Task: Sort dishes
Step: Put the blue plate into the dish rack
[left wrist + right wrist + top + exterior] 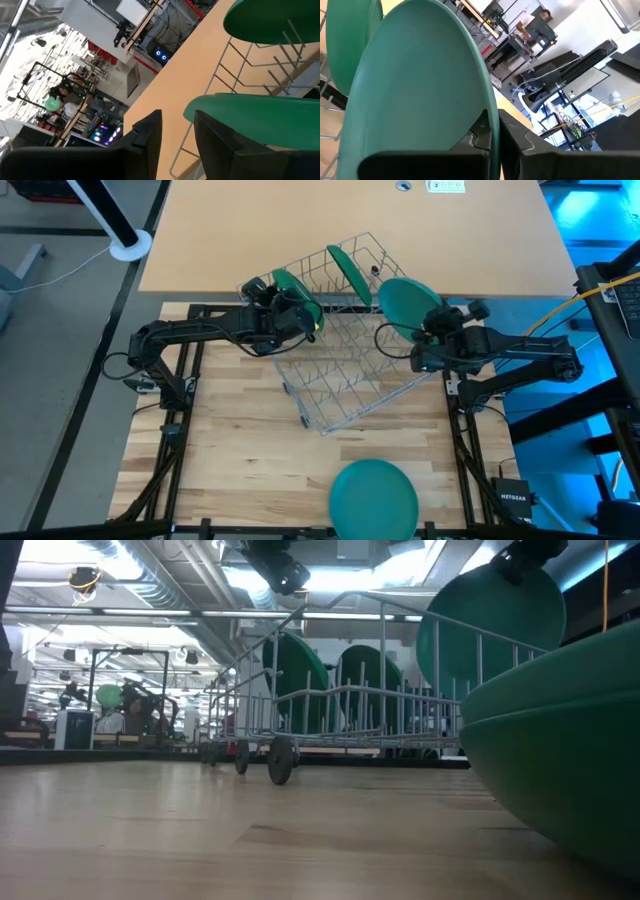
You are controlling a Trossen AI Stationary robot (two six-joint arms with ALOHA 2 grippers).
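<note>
The silver wire rack stands askew at the table's middle. One dark-green plate stands on edge in its far part. A second plate stands on edge at the rack's left end, and it also shows in the left wrist view. My left gripper is open right beside this plate. My right gripper is shut on a third plate over the rack's right end. A fourth plate lies flat near the table's near edge. My left gripper has one finger close against the face of the plate at the rack's left end; I cannot tell whether it touches. My right gripper pinches the third plate's rim between its two fingers, one on each face. The fingers come about level from the table's right. The plate stands on edge, lifted clear above the rack.
The rack's upright wires stand between the plates. A light tabletop lies behind the work board. Bare board lies to the rack's near left.
</note>
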